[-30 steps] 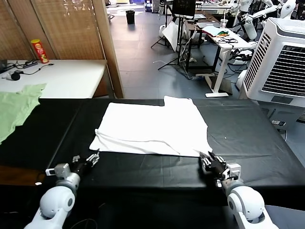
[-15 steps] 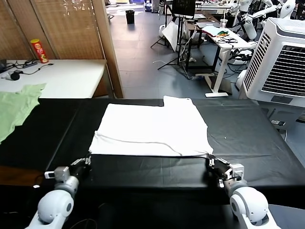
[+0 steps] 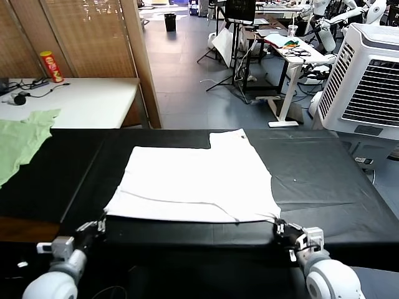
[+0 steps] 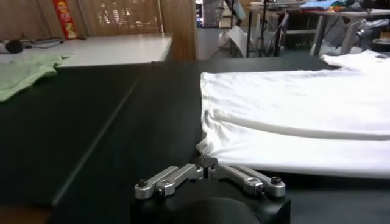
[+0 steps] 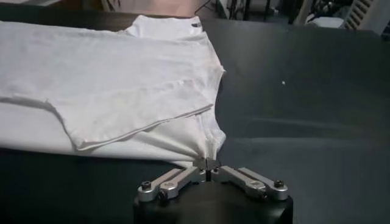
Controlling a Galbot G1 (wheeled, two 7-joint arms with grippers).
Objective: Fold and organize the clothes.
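Two grippers sit at the near edge of the black table [image 3: 324, 187], each pinching a near corner of the white T-shirt [image 3: 193, 180]. The left gripper [image 3: 100, 225] has its fingers pressed together on the shirt's near left corner; the left wrist view shows the tips [image 4: 207, 163] meeting on the cloth where the hem ends. The right gripper [image 3: 278, 227] is likewise clamped on the near right corner, and in the right wrist view its tips [image 5: 207, 163] nip a small gathered point of fabric, with creases running from it up into the shirt.

Between the two grips the T-shirt lies flat in the middle of the table, its near edge close to the table's front edge and running almost straight from one gripper to the other. A folded layer lies across its near part, its edge showing as a long seam. One piece of the shirt juts out at the far right.

On the far left a pale green garment [image 3: 22, 143] lies partly on the black table and partly on a white table [image 3: 93, 99] behind, where a red can [image 3: 52, 66] stands upright. A white air cooler [image 3: 368, 81] stands beyond the table's right end.
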